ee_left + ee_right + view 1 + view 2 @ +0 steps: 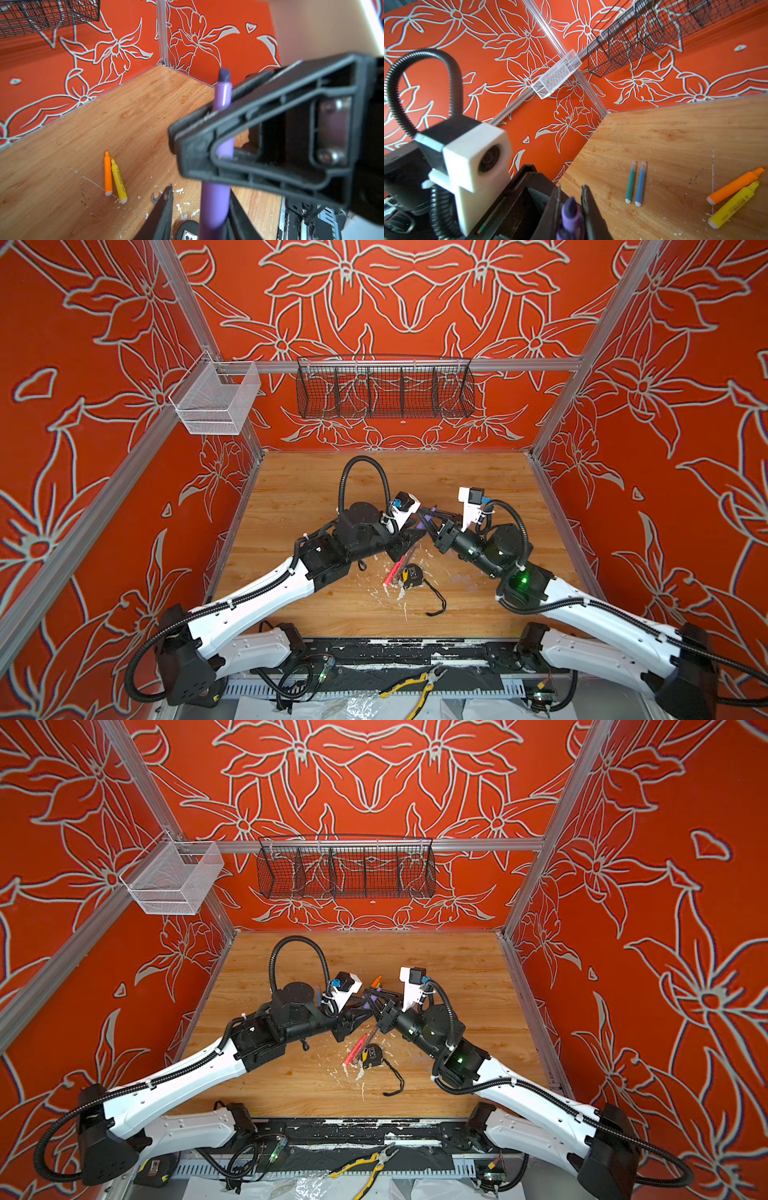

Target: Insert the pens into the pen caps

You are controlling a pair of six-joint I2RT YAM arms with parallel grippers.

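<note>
Purple pen (215, 207), clamped between right fingers (193, 153), loose between left fingers (162, 218)

A black-and-yellow tape measure (410, 573) lies on the flecked wooden table (299, 497), just on the near side of the right claw (426, 515), with a grey wrench (155, 197) near it. Well beyond the claw a black wire basket (384, 391) hangs on the red floral wall (415, 290), and a white mesh basket (216, 400) hangs high to the claw's left. Yellow-handled pliers (415, 691) rest far in front of the claw, past the table's front edge.
</note>
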